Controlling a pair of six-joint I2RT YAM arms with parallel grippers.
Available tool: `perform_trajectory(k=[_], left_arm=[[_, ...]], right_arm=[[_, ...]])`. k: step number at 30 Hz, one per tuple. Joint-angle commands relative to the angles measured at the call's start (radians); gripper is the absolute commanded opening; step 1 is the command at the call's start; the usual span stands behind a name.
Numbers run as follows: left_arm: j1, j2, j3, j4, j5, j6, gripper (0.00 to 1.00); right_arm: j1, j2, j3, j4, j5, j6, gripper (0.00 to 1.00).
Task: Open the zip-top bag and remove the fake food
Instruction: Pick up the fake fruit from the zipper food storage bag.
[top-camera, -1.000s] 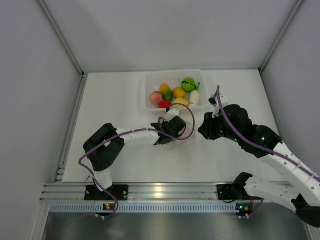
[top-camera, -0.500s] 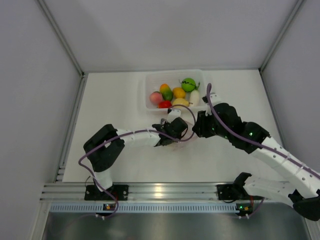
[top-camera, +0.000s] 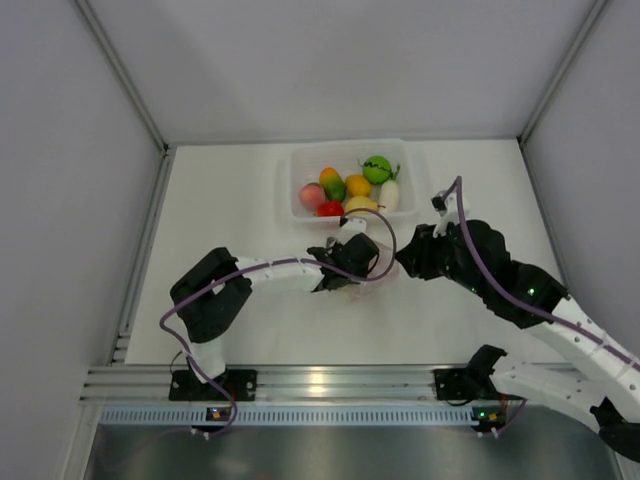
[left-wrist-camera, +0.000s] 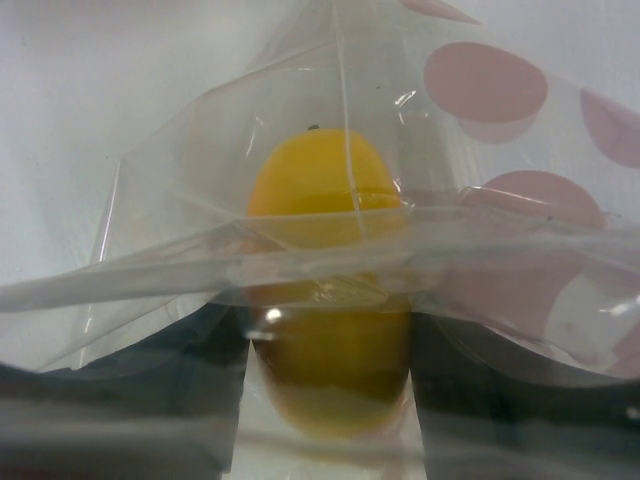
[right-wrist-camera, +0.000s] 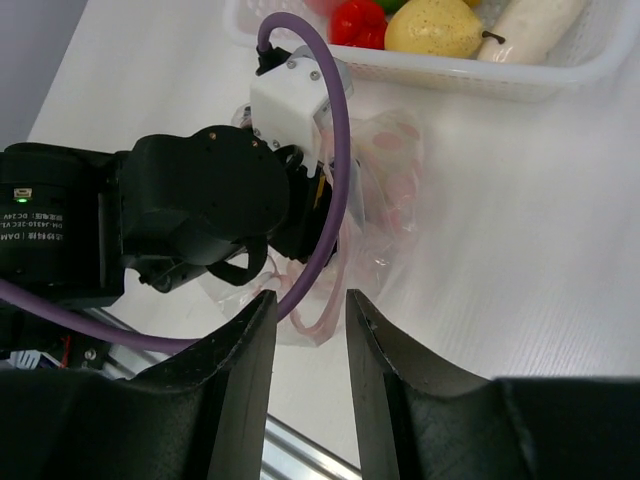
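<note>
while bagged, yellow fruit (left-wrist-camera: 316, 190) (left claw (left-wrist-camera: 330, 335))

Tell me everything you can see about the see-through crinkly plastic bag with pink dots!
The clear, crinkly plastic bag is thin film with pink dots, wrinkled and folded. It lies on the white table, close to the clear plastic tub. One yellow plastic fruit shows inside. The left gripper seems pushed into it, its fingers either side of that fruit, film draped over them. The right gripper is open nearby, not touching it.
</note>
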Motion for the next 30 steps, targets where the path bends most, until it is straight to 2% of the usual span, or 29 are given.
perform_trajectory(k=[1, 7, 13, 26, 30], left_arm=[[-0.006, 0.033, 0.023, -0.010, 0.042, -0.020, 0.00], [-0.006, 0.027, 0.034, -0.011, 0.039, -0.027, 0.00], [-0.006, 0.035, 0.048, -0.008, 0.042, -0.033, 0.00], [-0.006, 0.049, 0.073, -0.008, 0.054, -0.046, 0.00], [-0.009, 0.044, 0.080, -0.010, 0.048, -0.047, 0.00]], right_arm=[[0.008, 0.017, 0.017, 0.019, 0.034, 0.005, 0.35], [0.008, 0.013, -0.002, 0.010, 0.125, 0.036, 0.34], [0.010, 0.051, -0.009, -0.003, 0.087, 0.042, 0.33], [0.010, -0.015, -0.049, 0.023, 0.087, 0.062, 0.33], [0.011, 0.036, -0.043, 0.014, 0.076, 0.056, 0.33]])
